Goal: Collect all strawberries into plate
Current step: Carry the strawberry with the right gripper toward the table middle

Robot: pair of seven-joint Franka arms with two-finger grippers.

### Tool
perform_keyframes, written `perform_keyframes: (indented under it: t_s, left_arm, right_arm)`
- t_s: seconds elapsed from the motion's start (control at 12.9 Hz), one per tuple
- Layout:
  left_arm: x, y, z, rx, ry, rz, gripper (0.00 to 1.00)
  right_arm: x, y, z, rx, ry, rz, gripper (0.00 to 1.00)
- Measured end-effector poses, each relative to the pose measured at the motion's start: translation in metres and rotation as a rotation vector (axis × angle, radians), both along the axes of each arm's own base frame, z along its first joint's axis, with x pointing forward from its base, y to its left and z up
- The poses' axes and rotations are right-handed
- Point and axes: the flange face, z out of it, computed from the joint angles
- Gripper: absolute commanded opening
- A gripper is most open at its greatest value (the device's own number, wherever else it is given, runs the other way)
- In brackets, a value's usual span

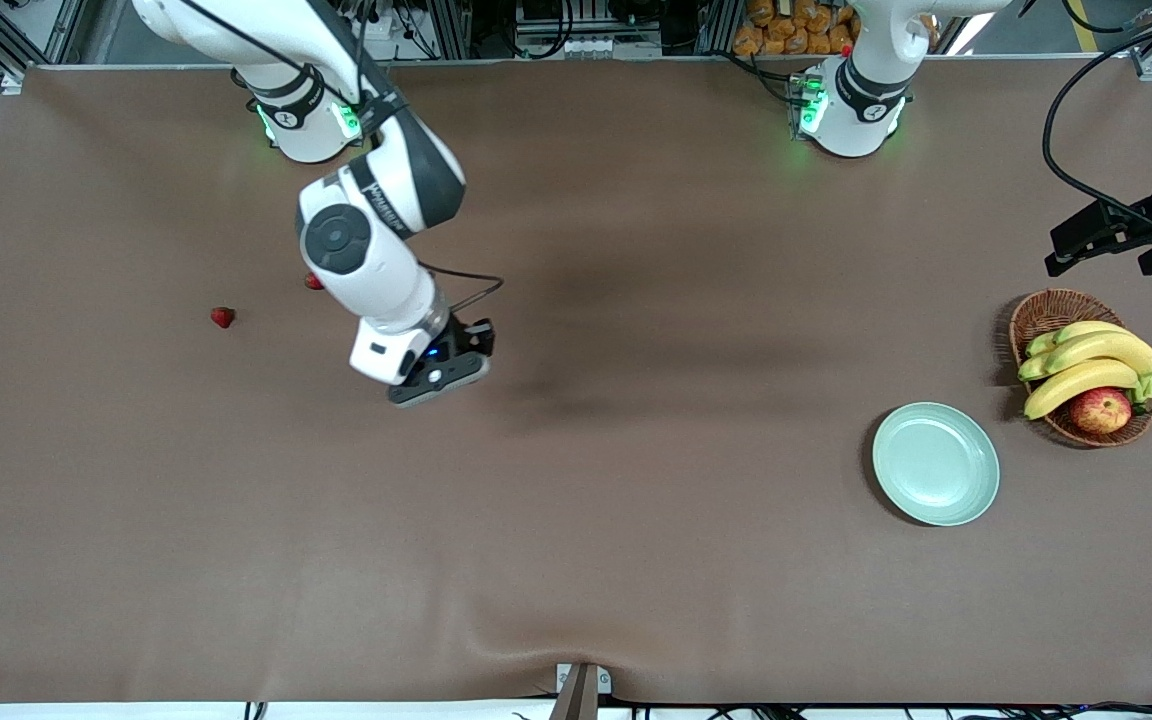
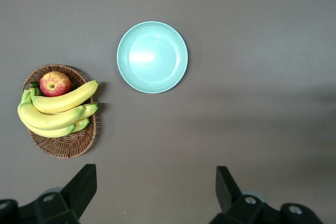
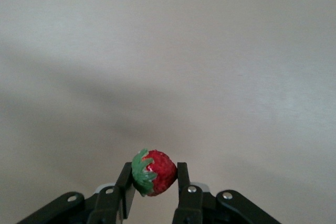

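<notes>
While my right gripper (image 3: 154, 182) hangs in the air over bare brown table (image 1: 576, 520) toward the right arm's end, its two fingers (image 3: 126, 190) are pinched on a strawberry (image 3: 154, 173), red body between the pads and green cap turned to one side. In the front view the wrist housing hides this berry.

Two more strawberries lie on the table: one (image 1: 223, 317) in the open, at about nine o'clock from the right gripper (image 1: 436, 385) on the front view's clock face, and another (image 1: 313, 282) half hidden at the edge of my right forearm, at about ten o'clock and farther from the front camera than the first.

The mint-green plate (image 1: 936, 463) sits toward the left arm's end of the table, with nothing on it. Just beside it, at about two o'clock, stands the wicker basket (image 1: 1046, 312) holding a bunch of bananas (image 1: 1086, 362) and a red-yellow apple (image 1: 1101, 410); plate and basket do not touch.

My left gripper (image 2: 156, 190) waits high above that end of the table, fingers (image 2: 84, 182) spread wide, holding nothing.
</notes>
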Motion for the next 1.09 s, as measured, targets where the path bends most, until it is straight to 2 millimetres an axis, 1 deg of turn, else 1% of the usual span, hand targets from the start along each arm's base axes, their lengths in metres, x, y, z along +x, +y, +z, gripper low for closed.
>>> perform_keyframes:
  t_s: [0.31,0.7,0.93,1.09]
  left_arm:
    - [0.0,0.0,0.0,0.0,0.0,0.0,1.0]
    - [0.003,-0.001,-0.005,0.001,0.009,-0.001,1.0]
    - [0.003,0.0,-0.005,0.0,0.009,0.0,1.0]
    - [0.003,0.0,-0.005,-0.001,0.01,0.001,1.0]
  right_arm:
    - [-0.029,0.059,-0.019,0.01,0.024,0.073,0.0]
    - [-0.055,0.119,-0.042,0.019,0.008,0.153,0.0]
    - [-0.07,0.144,-0.067,0.034,-0.021,0.171,0.0]
    - [-0.075,0.157,-0.085,0.035,-0.026,0.184,0.01]
